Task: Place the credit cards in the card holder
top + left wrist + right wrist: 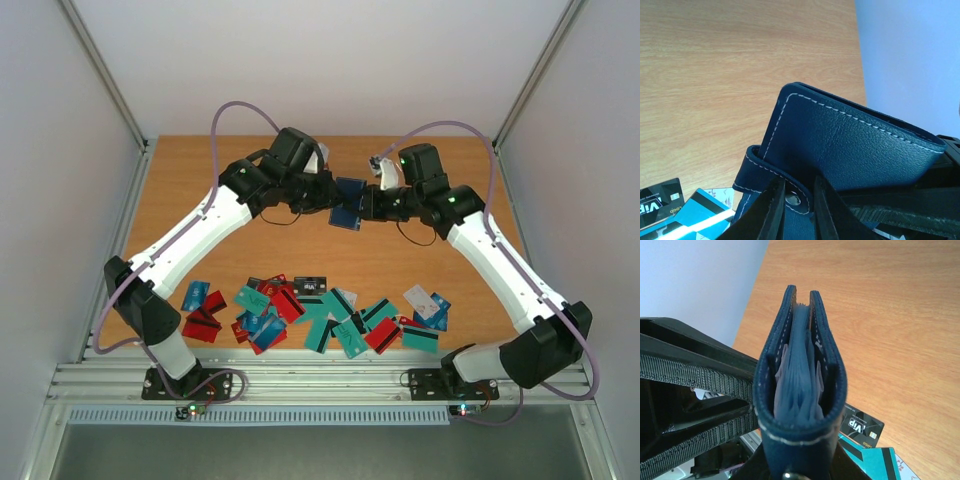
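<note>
A bare orange-brown wooden table (200,205) sits inside white walls (330,60). Over its far middle both arms meet at the card holder (348,204), lifted off the wood. The right gripper (367,204) has its jaws clamped on the holder's right side. The left gripper (796,194) is drawn narrow about the snap strap (752,172), though I cannot tell if it truly pinches. The holder gapes slightly, with grey-blue pockets (800,375) fanned inside. The credit cards (320,315) lie scattered near the front edge.
</note>
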Controlling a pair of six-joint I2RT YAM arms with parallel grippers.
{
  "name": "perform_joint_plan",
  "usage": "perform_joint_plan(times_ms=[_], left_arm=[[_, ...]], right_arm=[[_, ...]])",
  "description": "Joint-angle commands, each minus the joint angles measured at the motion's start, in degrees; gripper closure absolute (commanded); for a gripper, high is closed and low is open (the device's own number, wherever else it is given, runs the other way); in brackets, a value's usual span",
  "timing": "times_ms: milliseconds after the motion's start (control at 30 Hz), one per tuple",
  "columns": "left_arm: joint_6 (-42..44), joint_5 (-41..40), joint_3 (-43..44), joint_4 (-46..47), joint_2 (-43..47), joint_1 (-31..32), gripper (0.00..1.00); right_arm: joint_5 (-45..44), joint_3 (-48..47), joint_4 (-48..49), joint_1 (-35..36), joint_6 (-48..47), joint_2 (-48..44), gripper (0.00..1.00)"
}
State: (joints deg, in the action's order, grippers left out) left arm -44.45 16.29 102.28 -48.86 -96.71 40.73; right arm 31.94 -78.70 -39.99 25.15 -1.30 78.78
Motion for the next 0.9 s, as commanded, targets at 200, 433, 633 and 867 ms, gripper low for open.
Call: perform_joint_plan(times_ms=[200,433,633,867], left_arm=[[1.9,2.6,-1.5,2.0,-0.2,0.9,0.99],[3.1,1.3,-2.0,2.7,1.2,0.6,1.0],[4.8,0.1,-4.9,2.1,4.8,-2.1,1.0],[7.1,0.8,-10.0,2.3,8.9,-6.4,1.0]], right_arm=[[0.2,-4.7,4.7,0.9,-0.8,1.8,0.99],[-1.3,-4.9,2.4,1.0,-1.4,1.8,0.99],[-3.9,-5.0,-1.0,1.0,-2.4,1.7,0.99],[-3.6,-4.2,-1.7,1.0,-2.0,2.0,0.99]])
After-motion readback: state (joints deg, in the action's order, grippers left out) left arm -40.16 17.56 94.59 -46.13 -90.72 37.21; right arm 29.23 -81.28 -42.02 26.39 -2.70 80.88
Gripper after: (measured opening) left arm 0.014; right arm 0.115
